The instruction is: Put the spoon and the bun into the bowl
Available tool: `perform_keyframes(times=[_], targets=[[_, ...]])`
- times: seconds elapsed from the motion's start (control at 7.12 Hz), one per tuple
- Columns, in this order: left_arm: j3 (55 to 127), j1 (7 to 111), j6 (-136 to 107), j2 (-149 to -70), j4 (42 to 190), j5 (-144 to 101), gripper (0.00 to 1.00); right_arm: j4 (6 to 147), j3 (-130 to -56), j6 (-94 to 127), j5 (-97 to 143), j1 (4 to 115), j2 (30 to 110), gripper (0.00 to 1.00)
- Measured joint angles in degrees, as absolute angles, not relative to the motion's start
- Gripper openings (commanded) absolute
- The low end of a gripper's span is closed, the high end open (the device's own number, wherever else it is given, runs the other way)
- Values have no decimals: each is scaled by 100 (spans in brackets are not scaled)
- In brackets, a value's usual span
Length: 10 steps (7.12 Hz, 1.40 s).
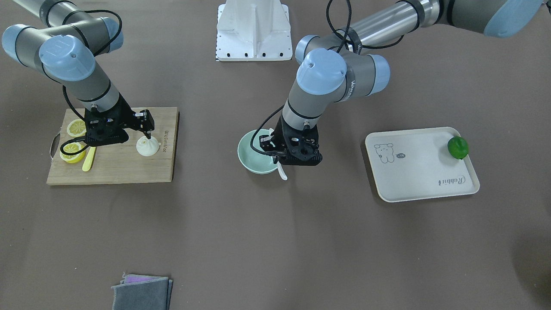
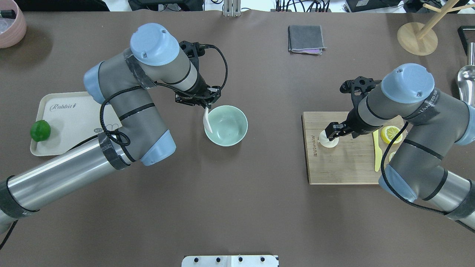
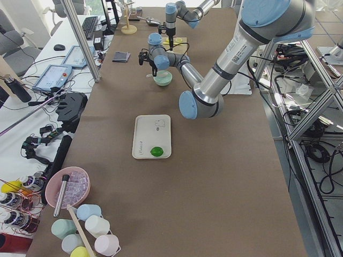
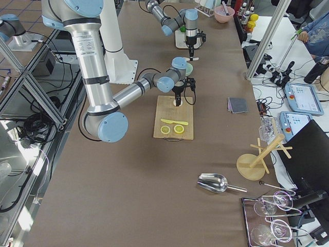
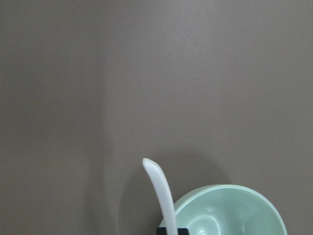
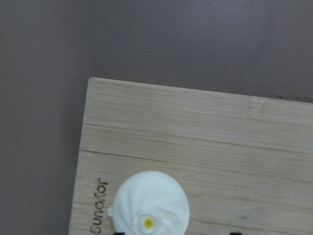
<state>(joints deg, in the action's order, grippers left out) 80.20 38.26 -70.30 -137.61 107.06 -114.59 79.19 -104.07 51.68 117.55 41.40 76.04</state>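
Note:
The white spoon (image 2: 207, 121) hangs handle-up from my left gripper (image 2: 206, 107), which is shut on its handle. Its scoop hangs over the near-left rim of the mint-green bowl (image 2: 227, 126). In the left wrist view the spoon (image 5: 162, 196) rises beside the bowl (image 5: 234, 210). The white bun (image 2: 328, 142) sits on the wooden cutting board (image 2: 345, 167). My right gripper (image 2: 331, 132) is open just above it, a fingertip close to its top. The right wrist view shows the bun (image 6: 150, 203) at the bottom edge, with its yellow dot, between the fingers.
Lemon slices (image 2: 392, 134) and a yellow plastic knife (image 2: 376, 152) lie on the board behind my right gripper. A cream tray (image 2: 70, 115) with a green lime (image 2: 40, 130) is at the far left. A folded grey cloth (image 2: 305, 39) lies at the far edge.

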Motion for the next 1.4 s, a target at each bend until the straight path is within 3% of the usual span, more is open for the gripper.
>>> perform_keyframes(times=[0.14, 0.42, 0.56, 0.7, 0.84, 0.98, 1.4], targets=[[7897, 3795, -7074, -13848, 10766, -11364, 98, 7919, -10401, 5170, 11750, 4115, 7586, 72], [7849, 3759, -7160, -13879, 10812, -11303, 98, 7919, -10396, 5160, 11745, 4057, 7578, 58], [7874, 3760, -7173, -13881, 10798, -11297, 98, 7921, -10397, 5160, 11747, 4019, 7577, 57], [7917, 3772, -7176, -13871, 10783, -11295, 98, 7923, -10375, 5151, 11742, 3986, 7569, 46], [7968, 3786, -7174, -13843, 10773, -11296, 98, 7921, -10322, 5141, 11737, 3972, 7542, 29], [8043, 3792, -7173, -13796, 10765, -11300, 98, 7920, -10276, 5132, 11737, 3968, 7506, 0], [8371, 3878, -7147, -13544, 10743, -11337, 98, 7919, -10279, 5116, 11749, 3983, 7475, 0]])
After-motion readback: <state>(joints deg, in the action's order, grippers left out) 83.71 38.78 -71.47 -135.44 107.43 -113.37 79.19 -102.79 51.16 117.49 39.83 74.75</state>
